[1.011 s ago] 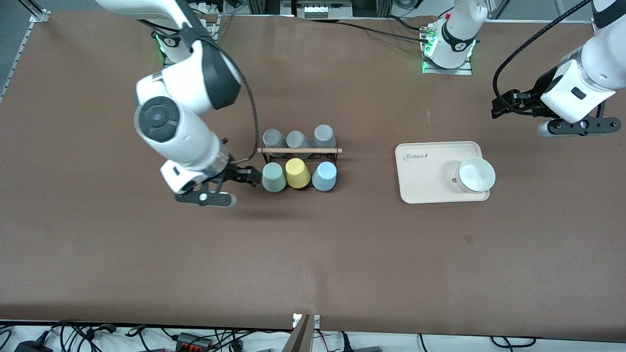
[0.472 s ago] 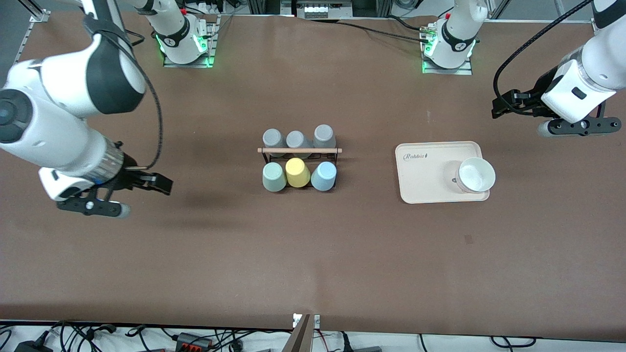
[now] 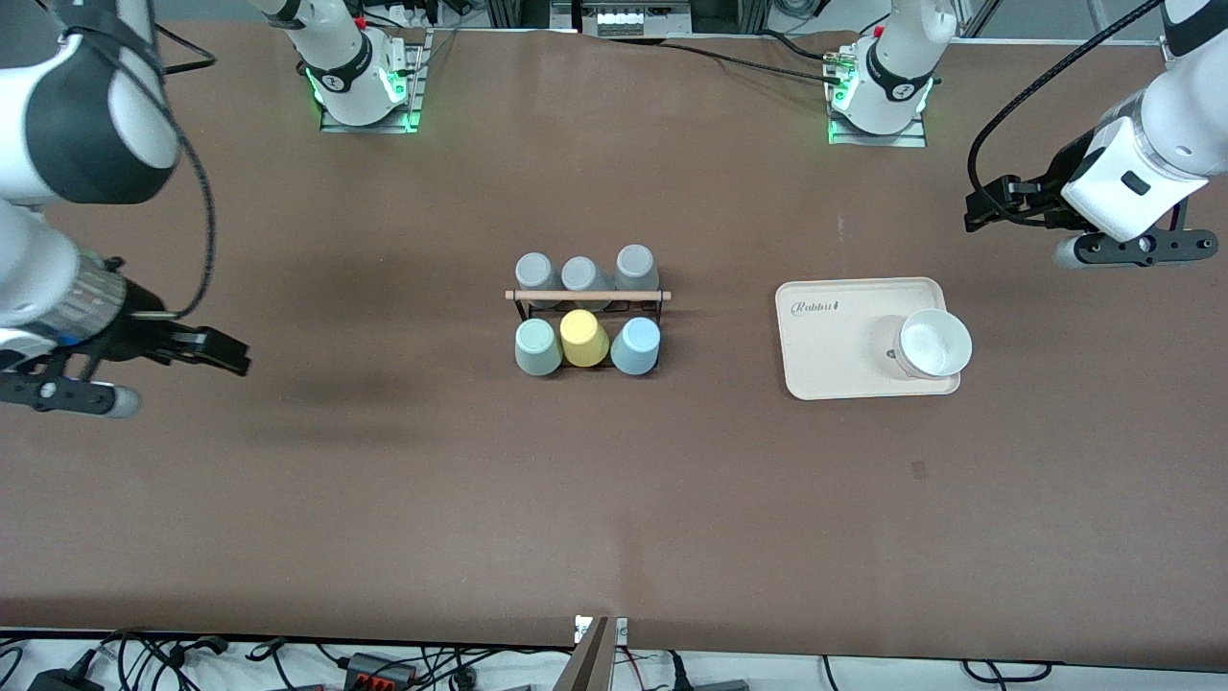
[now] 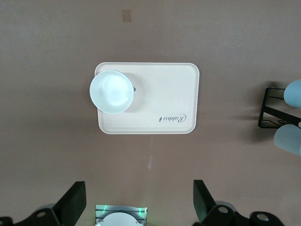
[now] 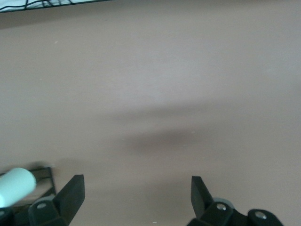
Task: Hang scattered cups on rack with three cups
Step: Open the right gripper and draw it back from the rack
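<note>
Centrally on the brown table stands the rack, its wooden bar running lengthwise from one arm's end of the table toward the other; 3 grey cups hang on its side farther from the front camera, and on the nearer side sit the mint green cup, a yellow cup and the light blue cup — all 6 in place, none loose on the table, so the hanging looks done; the right gripper hovers empty, fingers spread wide, over bare table toward the right arm's end, well apart from the rack, with the mint green cup the closest to it; the left gripper waits over the left arm's end — also spread and holding nothing; between it and the rack lies a cream tray carrying a white bowl; nothing blocks the right arm's path to the rack
</note>
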You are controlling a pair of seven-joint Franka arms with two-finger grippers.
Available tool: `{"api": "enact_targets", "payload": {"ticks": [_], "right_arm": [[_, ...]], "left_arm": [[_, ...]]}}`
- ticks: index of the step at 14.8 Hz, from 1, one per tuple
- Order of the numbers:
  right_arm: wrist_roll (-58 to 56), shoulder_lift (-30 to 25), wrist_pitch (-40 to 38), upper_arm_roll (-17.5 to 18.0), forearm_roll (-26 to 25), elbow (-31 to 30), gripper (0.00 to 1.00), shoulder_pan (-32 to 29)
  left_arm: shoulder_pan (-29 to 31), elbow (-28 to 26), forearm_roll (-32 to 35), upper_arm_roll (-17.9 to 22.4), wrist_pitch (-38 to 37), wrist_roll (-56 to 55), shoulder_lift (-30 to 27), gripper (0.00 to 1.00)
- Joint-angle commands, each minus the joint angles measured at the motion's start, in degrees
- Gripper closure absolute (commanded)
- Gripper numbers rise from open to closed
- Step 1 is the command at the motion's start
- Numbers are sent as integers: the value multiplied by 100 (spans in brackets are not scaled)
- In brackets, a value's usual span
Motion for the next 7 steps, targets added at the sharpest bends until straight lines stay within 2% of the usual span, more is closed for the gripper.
{"api": "enact_targets", "payload": {"ticks": [1, 4, 7], "right_arm": [[-327, -420, -191, 151, 21, -80, 0, -333], [-958, -570, -306, 151, 30, -80, 0, -492], [-1047, -658, -271, 143, 22, -220, 0, -571]], "left_arm": [[33, 76, -92, 5, -118, -23, -27, 0], [42, 76, -92, 5, -127, -15, -27, 0], [51, 76, -101, 14, -162, -15, -27, 0]]}}
